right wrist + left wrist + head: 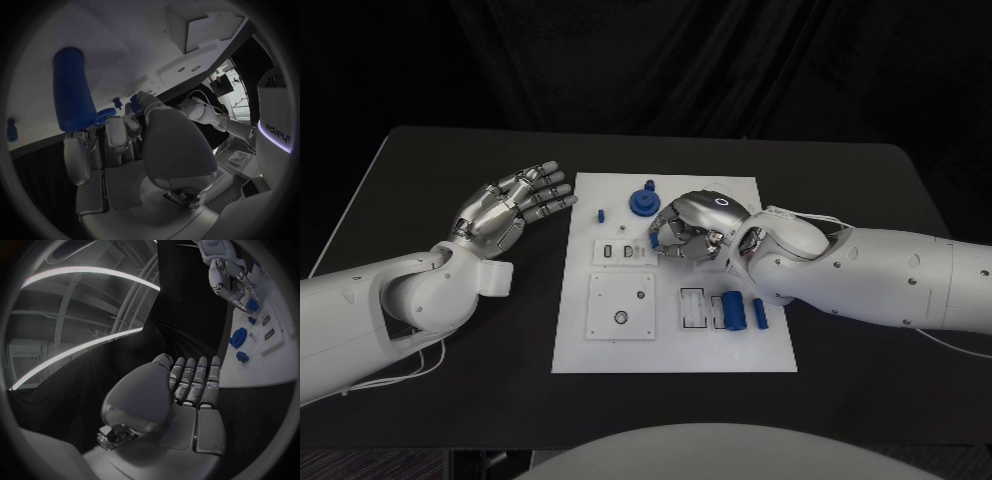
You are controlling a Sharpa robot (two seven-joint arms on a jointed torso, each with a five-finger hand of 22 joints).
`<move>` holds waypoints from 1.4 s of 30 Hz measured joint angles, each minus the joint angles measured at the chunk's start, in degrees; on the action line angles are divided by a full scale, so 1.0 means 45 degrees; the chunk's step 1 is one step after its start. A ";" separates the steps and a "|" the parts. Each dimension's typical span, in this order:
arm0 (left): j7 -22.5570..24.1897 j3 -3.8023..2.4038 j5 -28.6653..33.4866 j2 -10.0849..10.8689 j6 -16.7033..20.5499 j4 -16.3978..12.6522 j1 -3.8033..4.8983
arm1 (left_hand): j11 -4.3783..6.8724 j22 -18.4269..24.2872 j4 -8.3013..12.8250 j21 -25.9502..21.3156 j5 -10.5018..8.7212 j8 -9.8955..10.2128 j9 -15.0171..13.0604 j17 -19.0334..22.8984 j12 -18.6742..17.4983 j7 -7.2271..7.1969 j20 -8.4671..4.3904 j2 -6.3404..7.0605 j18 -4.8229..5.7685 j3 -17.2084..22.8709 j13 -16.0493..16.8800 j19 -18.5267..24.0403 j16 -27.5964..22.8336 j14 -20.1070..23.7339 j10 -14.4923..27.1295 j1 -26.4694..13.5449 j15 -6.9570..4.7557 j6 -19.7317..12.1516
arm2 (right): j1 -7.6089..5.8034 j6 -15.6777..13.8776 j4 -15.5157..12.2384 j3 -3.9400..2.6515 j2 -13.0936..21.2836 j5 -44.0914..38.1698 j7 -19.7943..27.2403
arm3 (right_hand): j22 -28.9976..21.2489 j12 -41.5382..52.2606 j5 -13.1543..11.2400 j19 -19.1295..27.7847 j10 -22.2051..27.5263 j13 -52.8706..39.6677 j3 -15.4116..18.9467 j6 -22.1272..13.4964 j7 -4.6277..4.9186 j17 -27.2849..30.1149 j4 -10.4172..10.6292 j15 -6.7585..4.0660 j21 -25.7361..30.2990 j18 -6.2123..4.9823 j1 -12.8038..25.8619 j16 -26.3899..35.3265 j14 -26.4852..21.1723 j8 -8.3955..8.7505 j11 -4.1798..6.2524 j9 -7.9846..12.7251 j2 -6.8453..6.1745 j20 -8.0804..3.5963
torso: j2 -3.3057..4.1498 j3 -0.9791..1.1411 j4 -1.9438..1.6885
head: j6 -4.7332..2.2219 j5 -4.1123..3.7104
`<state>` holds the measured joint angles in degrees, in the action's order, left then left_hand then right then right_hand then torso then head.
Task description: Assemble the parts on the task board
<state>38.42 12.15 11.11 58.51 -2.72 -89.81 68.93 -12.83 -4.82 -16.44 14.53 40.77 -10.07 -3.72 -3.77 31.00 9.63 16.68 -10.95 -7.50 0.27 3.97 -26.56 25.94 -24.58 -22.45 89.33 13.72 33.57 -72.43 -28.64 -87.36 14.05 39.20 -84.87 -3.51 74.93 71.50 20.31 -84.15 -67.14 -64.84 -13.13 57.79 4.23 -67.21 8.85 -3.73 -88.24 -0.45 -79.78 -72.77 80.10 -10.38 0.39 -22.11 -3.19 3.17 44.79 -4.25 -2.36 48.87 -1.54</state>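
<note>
The white task board [589, 355] lies in the middle of the black table. My right hand [689, 228] hovers over its upper middle with fingers curled down. In the right wrist view its fingertips [78, 150] pinch a small blue piece [74, 90], which also shows under the right hand [230, 280]. My left hand [516, 205] lies left of the board, palm turned inward, fingers apart and holding nothing. A round blue part [643, 203] stands at the board's top, with a small blue peg [602, 215] to its left. Two blue cylinders [737, 309] lie at the lower right.
A square white plate with holes [622, 307] and a slotted frame [694, 307] sit on the board's lower half. Small white blocks [625, 250] lie just left of my right hand. Bare black table [877, 190] runs around the board on all sides.
</note>
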 measured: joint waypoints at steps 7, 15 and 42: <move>-0.0011 0.0000 0.0000 -0.0022 -0.0003 0.0030 0.0000 | 0.0001 0.0000 0.0000 0.0000 0.0000 0.0000 0.0000 0.0000 0.0000 0.0000 0.0000 0.0000 -0.0001 0.0000 0.0000 0.0000 0.0000 0.0000 0.0001 0.0000 0.0000 0.0000 | 0.0034 0.0164 0.0081 0.0000 -0.0058 -0.0052 -0.0138 | -0.0001 -0.0074 -0.0002 0.0000 0.0070 0.0088 0.0000 -0.0019 -0.0015 0.0045 -0.0002 0.0049 0.0056 0.0001 0.0001 0.0089 -0.0049 0.0000 -0.0068 0.0000 -0.0001 0.0000 | 0.0000 0.0000 0.0000 | 0.0022 0.0000; -0.0021 0.0000 0.0000 -0.0059 -0.0012 0.0078 -0.0002 | 0.0002 -0.0001 0.0035 0.0000 0.0000 0.0000 0.0000 0.0001 0.0000 0.0000 0.0000 0.0000 0.0000 0.0035 0.0000 0.0000 0.0000 0.0000 0.0001 0.0000 0.0000 0.0000 | 0.0047 0.0350 0.0122 -0.0017 -0.0121 -0.0071 -0.0226 | -0.0002 -0.0148 -0.0013 0.0000 0.0163 0.0165 -0.0035 -0.0065 0.0022 0.0094 -0.0038 0.0094 0.0085 0.0000 0.0002 0.0089 -0.0094 0.0000 -0.0068 0.0000 -0.0002 0.0000 | 0.0000 -0.0001 0.0000 | 0.0042 -0.0006; -0.0085 0.0000 0.0000 -0.0086 -0.0053 0.0170 -0.0034 | 0.0003 -0.0002 -0.0001 0.0000 0.0000 0.0000 0.0000 0.0001 -0.0001 0.0000 0.0000 -0.0001 -0.0001 0.0070 0.0000 0.0000 0.0048 0.0000 0.0003 0.0001 0.0000 0.0000 | 0.0066 0.0675 0.0227 -0.0012 -0.0195 -0.0094 -0.0272 | -0.0004 -0.0216 -0.2861 0.0047 0.0527 0.0283 0.0227 -0.1538 0.0317 0.0098 0.0443 0.0184 0.0234 -0.0001 0.0715 0.0147 -0.0184 0.1263 -0.0292 -0.0587 -0.0223 0.0140 | 0.0000 -0.0001 0.0000 | 0.0107 0.0005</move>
<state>38.03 12.15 11.11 58.13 -2.96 -89.04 68.78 -12.82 -4.83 -16.44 14.53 40.77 -10.07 -3.72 -3.77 31.00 9.63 16.68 -10.95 -7.50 0.59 3.97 -26.56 26.16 -24.58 -22.43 89.33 13.72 33.57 -72.13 -25.61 -86.34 14.00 38.32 -85.29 -4.74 74.92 70.52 7.44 -83.94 -64.78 -63.56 -12.11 50.87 5.66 -66.77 10.84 -2.90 -87.19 -0.45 -76.56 -72.11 79.28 -4.70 -0.92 -24.75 -4.19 3.80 44.79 -4.25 -2.36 49.36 -1.52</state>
